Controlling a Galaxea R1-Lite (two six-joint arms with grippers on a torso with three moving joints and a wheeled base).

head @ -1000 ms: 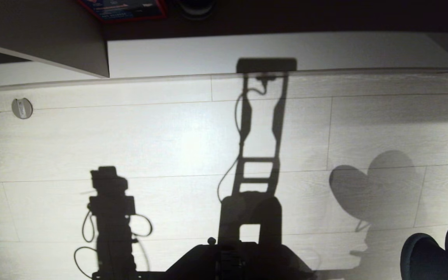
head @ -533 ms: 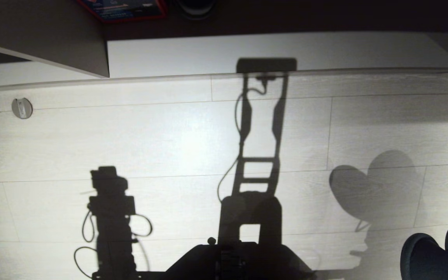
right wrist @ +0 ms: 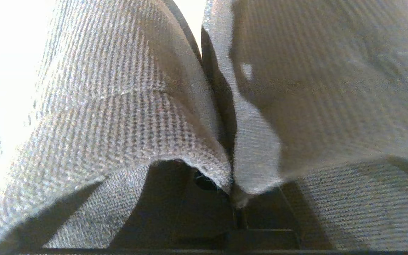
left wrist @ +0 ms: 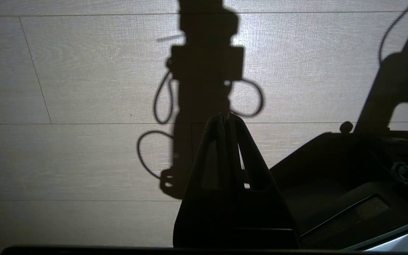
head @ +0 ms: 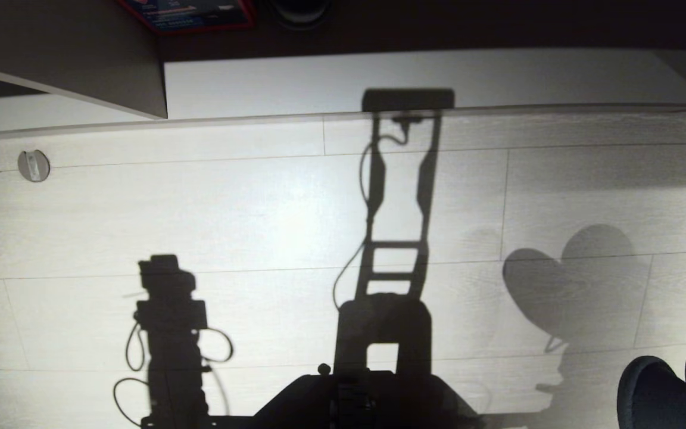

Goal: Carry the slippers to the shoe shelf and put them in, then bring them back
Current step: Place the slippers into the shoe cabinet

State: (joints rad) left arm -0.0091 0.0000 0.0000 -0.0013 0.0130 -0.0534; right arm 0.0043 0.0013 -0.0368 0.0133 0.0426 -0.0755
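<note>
Slippers pinched in right claw, over pale wood-grain floor [head: 230,214].
You see the slippers [head: 670,387], ribbed blue-grey knit, rounded toes, at 4 o'clock, right gripper [right wrist: 234,202] clamped on both edges; left gripper [left wrist: 225,118] pressed together, empty.

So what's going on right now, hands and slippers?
Right gripper shut on the slippers, both pinched together at its side. Left gripper shut, empty, above bare floor. Shoe shelf ahead, nothing in the way.

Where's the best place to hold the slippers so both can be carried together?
Pinch the inner edges where the slippers meet side by side, coming from the open heel end. The thin fabric folds together there, and the right gripper already clamps that seam.
</note>
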